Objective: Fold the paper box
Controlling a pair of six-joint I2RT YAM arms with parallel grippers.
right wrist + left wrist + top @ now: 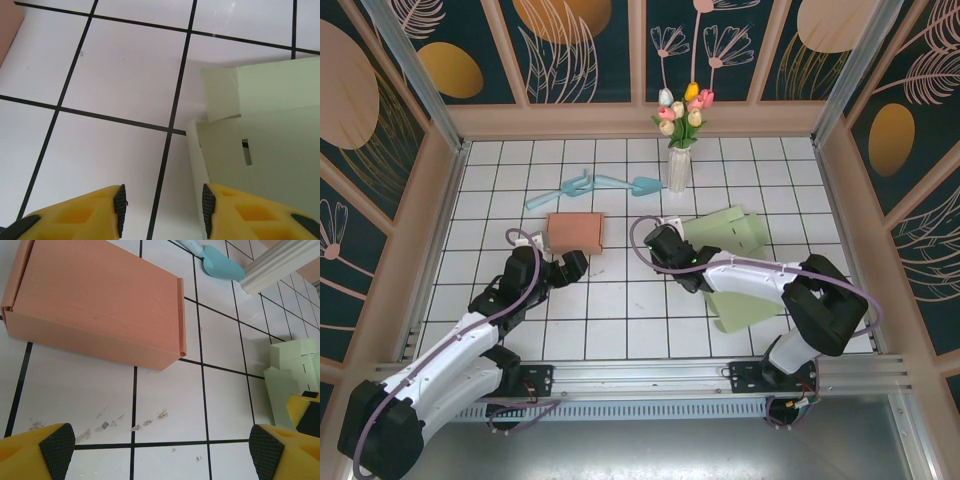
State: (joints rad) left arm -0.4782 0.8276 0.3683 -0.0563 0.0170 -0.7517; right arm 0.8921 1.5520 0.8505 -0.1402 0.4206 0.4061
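The light green paper box (732,231) lies part-unfolded right of centre, with raised panels at the back and a flat panel (745,306) nearer me; my right arm crosses over it. In the right wrist view the green box (265,130) has a slotted wall and a small flap. My right gripper (162,210) is open, and the box's left edge sits just inside its right pad (207,207). A folded salmon box (574,232) rests left of centre. My left gripper (160,452) hangs open over bare tile just short of the salmon box (95,305).
A white vase of tulips (678,165) stands at the back centre, with teal plastic scoops (585,187) lying to its left. Wooden walls ring the tiled floor. My right gripper (655,243) and left gripper (572,265) are about two tiles apart.
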